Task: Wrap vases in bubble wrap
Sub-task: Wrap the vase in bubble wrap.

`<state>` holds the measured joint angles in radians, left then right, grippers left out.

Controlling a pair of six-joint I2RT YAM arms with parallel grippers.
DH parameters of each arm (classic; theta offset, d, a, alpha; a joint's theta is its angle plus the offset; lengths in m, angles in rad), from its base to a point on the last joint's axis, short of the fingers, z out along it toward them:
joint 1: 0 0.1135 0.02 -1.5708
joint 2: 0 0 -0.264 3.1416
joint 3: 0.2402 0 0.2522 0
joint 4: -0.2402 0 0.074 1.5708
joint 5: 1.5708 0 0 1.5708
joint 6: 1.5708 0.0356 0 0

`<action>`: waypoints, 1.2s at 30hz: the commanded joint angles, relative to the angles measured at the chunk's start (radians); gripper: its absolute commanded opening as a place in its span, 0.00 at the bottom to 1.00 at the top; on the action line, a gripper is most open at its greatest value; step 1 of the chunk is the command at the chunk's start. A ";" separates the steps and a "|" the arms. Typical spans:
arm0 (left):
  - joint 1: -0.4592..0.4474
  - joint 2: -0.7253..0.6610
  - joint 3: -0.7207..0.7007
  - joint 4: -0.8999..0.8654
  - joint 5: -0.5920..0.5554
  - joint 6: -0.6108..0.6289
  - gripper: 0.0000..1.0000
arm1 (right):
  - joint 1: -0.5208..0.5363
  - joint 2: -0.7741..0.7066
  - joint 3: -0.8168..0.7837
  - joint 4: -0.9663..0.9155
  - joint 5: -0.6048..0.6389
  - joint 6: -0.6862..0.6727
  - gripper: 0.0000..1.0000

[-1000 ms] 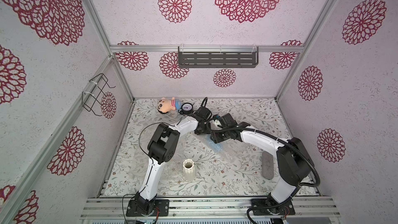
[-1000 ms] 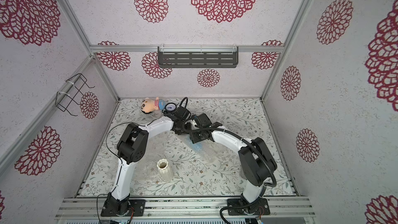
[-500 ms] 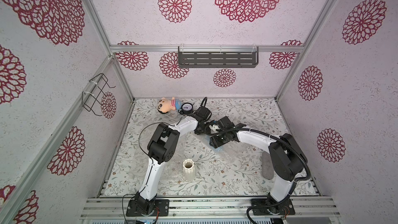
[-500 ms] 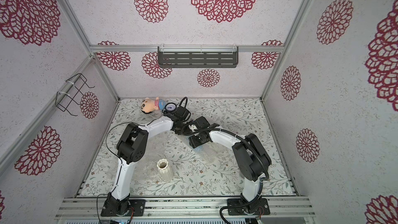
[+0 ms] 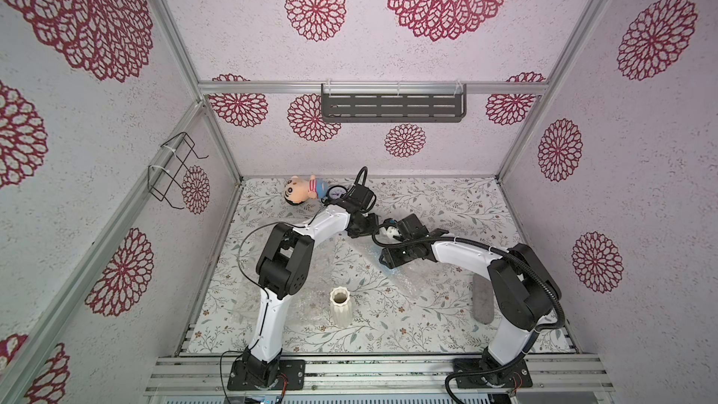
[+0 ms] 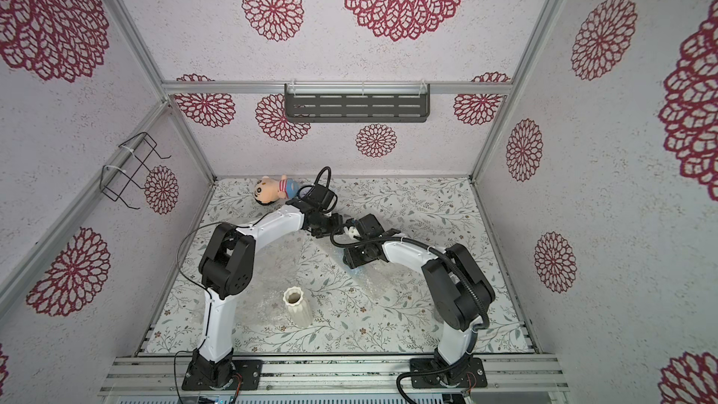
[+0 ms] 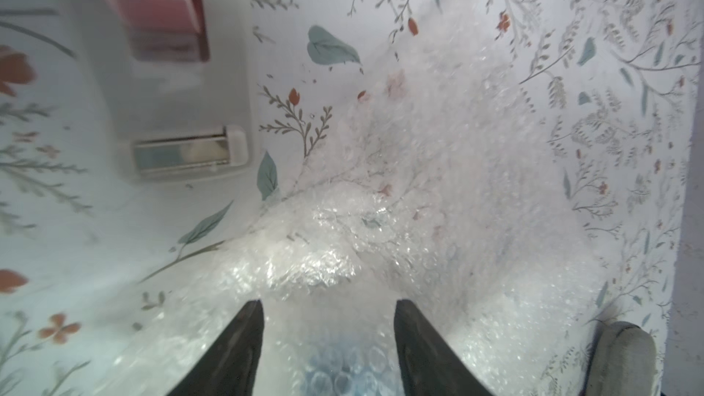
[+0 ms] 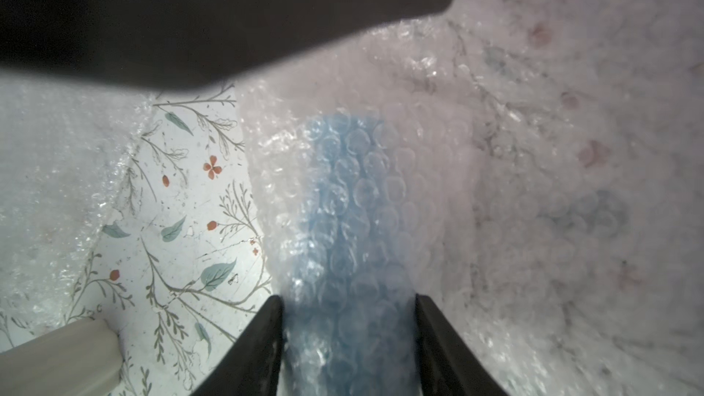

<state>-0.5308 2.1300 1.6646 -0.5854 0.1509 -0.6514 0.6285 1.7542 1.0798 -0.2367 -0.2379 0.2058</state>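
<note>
Probably fragile, the blue vase (image 8: 343, 222), in slippery bubble wrap (image 8: 533, 184), is clamped mid-body between the right fingers (image 8: 251, 356); left fingers (image 7: 236, 348) parted, grip unclear.

The wrap (image 8: 400, 169), clear bubbled plastic, is gleaming glossy and crinkling white at its folds, and the blue vase (image 8: 335, 222) is showing through it only as a soft blur. The cream vase (image 5: 340, 307) is looking matt and ribbed like ceramic, the case (image 5: 481, 301) is looking dull and felt-like, and the dispenser (image 7: 171, 108) is showing smooth pale plastic. The printed table cover (image 7: 609, 108) is lying smooth with a faint sheen, while the walls (image 5: 233, 33) are showing a rough, grainy finish between brushed metal rails (image 5: 373, 87) and a dark matt metal shelf (image 5: 392, 106).
</note>
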 commanded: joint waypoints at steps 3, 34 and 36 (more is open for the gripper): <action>0.016 -0.154 -0.131 0.047 -0.015 -0.052 0.63 | -0.001 -0.032 -0.082 0.026 -0.070 0.123 0.54; -0.115 -0.149 -0.376 0.300 -0.017 -0.285 0.57 | -0.098 -0.237 -0.293 0.242 -0.027 0.295 0.70; -0.115 -0.134 -0.374 0.289 -0.031 -0.281 0.57 | -0.098 -0.242 -0.283 0.232 -0.029 0.280 0.72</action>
<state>-0.6392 1.9564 1.2732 -0.2913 0.1505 -0.9306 0.5365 1.5581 0.7811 0.0105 -0.2813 0.5125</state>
